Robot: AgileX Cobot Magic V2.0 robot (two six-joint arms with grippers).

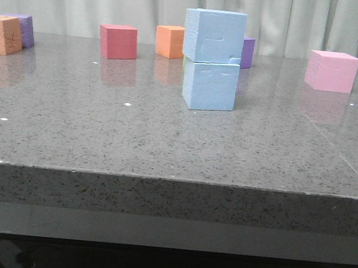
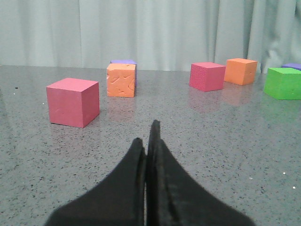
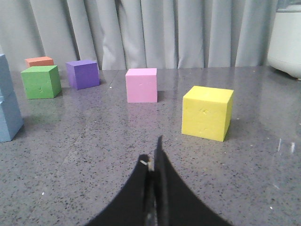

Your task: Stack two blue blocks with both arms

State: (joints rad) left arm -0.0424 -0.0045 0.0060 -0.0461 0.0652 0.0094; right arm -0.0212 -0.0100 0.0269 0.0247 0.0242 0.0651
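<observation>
Blue blocks stacked mid-bench, both tools closed and holding nothing.

Top blue block (image 1: 213,36) sits on the bottom blue block (image 1: 210,85), shifted a little to the left so its edge overhangs; the pair stands near the middle of the grey bench (image 1: 102,132). Behind them in the front view are a red cube (image 1: 118,41), an orange cube (image 1: 169,41), a sliver of a purple cube (image 1: 248,51), and a pink cube (image 1: 331,70) off to the right. The left tool (image 2: 148,141) has its fingers pressed together over bare bench, clear of any cube. The right tool (image 3: 153,162) is likewise closed, with a yellow cube (image 3: 207,113) ahead of it, untouched.
</observation>
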